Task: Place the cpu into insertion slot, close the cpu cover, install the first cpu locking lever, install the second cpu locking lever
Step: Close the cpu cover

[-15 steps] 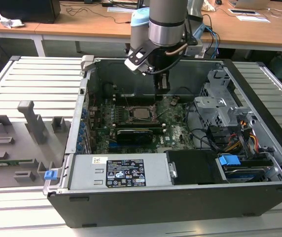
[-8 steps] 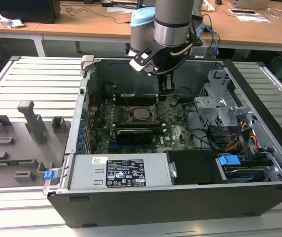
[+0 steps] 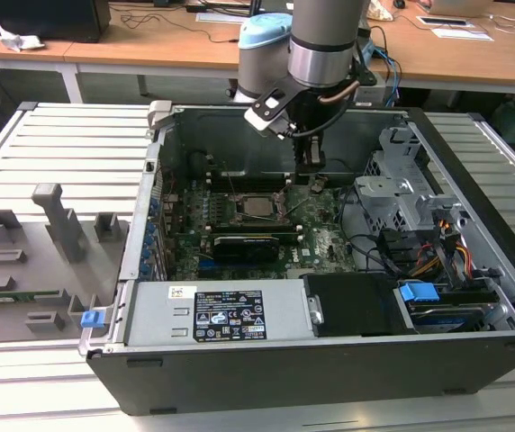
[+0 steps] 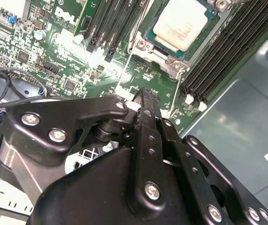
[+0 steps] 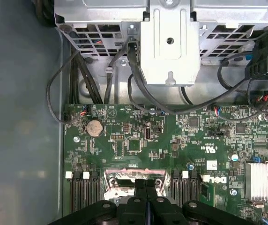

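Just beyond the fingertips and a little below them, the cpu (image 4: pixel 181 23) lies flat in the insertion slot (image 4: pixel 141 44), its pale metal top facing up. A silvery frame, which I take for the cpu cover (image 4: pixel 174 62), lies around the chip's edges and looks lowered. Whether either locking lever is latched is too small to tell. The gripper (image 4: pixel 145 93) hangs close over the green motherboard (image 5: pixel 138 136) beside the socket, its two fingers pressed together with nothing between them. In the first wrist view the tips (image 5: pixel 146 185) point straight at the socket's near edge.

Long black memory slots (image 4: pixel 218 51) flank the socket on both sides of the fingers, and dark cables (image 5: pixel 138 93) loop past the far end of the board.

The main risk, as I judge it, is the narrow shut tip. It could slip off thin metal and dig into the chip's top or the small board parts right under it. A sideways drift could also catch the white memory-slot clips.
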{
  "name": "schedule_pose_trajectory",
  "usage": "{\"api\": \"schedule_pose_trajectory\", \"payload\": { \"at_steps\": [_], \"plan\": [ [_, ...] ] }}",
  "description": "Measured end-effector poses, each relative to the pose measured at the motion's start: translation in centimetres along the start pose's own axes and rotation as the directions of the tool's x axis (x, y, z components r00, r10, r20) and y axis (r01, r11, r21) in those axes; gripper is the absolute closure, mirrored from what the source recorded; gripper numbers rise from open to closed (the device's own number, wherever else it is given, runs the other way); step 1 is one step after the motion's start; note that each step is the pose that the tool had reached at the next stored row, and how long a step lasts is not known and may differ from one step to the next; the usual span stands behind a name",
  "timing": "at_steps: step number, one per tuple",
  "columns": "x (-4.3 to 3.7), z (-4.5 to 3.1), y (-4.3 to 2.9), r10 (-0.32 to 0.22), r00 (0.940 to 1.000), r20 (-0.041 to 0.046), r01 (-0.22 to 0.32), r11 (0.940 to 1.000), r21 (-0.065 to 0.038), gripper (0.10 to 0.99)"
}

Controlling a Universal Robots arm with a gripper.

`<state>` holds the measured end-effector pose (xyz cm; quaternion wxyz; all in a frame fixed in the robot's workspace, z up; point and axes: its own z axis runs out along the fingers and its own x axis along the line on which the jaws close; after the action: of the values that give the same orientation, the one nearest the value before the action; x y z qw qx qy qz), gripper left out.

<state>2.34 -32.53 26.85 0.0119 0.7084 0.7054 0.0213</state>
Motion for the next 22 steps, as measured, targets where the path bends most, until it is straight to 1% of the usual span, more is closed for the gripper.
{"api": "schedule_pose_trajectory", "payload": {
  "at_steps": [3, 5, 7, 9, 12, 15, 16, 18, 19, 21, 22],
  "plan": [
    [0.00, 0.06, 0.36, -0.001, 1.0000, -0.0001, 0.001, 1.0000, 0.003, 0.980],
    [0.00, 0.14, 0.79, -0.002, 1.0000, 0.0027, 0.002, 1.0000, 0.006, 0.980],
    [0.00, 0.17, 1.09, -0.002, 1.0000, 0.0027, 0.002, 1.0000, 0.008, 0.980],
    [0.01, 0.27, 1.79, -0.003, 1.0000, 0.0025, 0.003, 0.9999, 0.013, 0.980],
    [0.04, 0.43, 2.36, -0.027, 0.9996, 0.0012, 0.027, 0.9995, 0.015, 0.980],
    [0.43, 0.64, 2.99, -0.030, 0.9995, 0.0025, 0.030, 0.9993, 0.022, 0.980],
    [0.59, 0.78, 3.31, -0.030, 0.9995, 0.0038, 0.030, 0.9992, 0.026, 0.980],
    [0.70, 1.05, 3.45, -0.032, 0.9995, 0.0038, 0.032, 0.9991, 0.028, 0.980],
    [0.71, 1.21, 3.45, -0.033, 0.9995, 0.0037, 0.033, 0.9991, 0.029, 0.980],
    [0.70, 1.79, 3.43, -0.043, 0.9991, 0.0030, 0.042, 0.9987, 0.029, 0.980],
    [0.70, 1.87, 3.33, -0.045, 0.9990, 0.0029, 0.045, 0.9986, 0.029, 0.980]
  ]
}}
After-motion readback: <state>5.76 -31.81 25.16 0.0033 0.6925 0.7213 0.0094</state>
